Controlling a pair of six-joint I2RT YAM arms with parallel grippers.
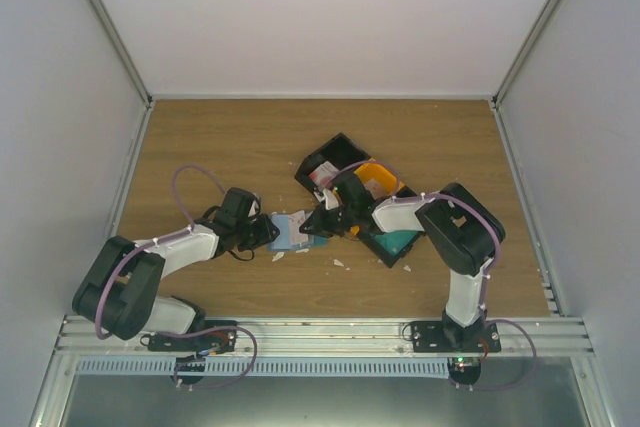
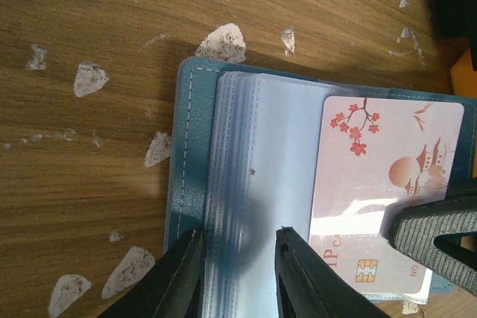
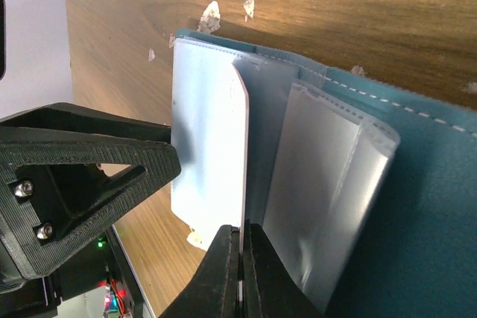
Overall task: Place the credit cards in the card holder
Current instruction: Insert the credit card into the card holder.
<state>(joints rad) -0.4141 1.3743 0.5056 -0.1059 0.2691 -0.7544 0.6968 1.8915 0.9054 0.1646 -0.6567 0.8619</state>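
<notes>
The pinkish-white plastic credit card [image 2: 387, 176], likely stiff and slick, is lying across the teal-blue folding card holder [image 2: 190, 154], away from the wooden table's [image 1: 200, 147] edges. The right gripper [image 3: 240, 232] is pinching its edge, the left gripper [image 2: 238, 232] closing on the holder's floppy sleeves [image 2: 238, 154].

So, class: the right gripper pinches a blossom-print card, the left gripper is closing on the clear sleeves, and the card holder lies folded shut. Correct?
No: the card holder lies open, not shut, as the left wrist view shows. The right gripper does pinch the blossom-print card, and the left gripper is closing on the clear sleeves.
</notes>
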